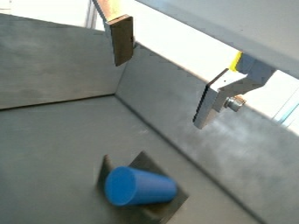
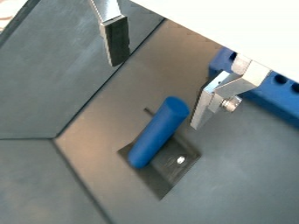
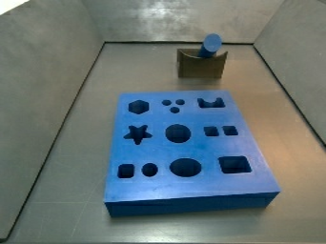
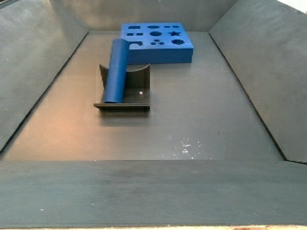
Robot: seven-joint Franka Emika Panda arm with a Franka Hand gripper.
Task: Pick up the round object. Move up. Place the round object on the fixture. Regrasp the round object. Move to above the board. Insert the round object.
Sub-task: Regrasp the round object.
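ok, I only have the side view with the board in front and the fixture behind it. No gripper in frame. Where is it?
Observer: Up over the fixture. The gripper shows only in the wrist views, which look down on the round object.
Operator: Holding anything?
Observer: No. It is open, there is nothing between the fingers, and they are clear of the round object.
Operator: From here the round object looks like a stub.
Observer: It is long. A side view shows its full length resting on the fixture, with one end toward the board.
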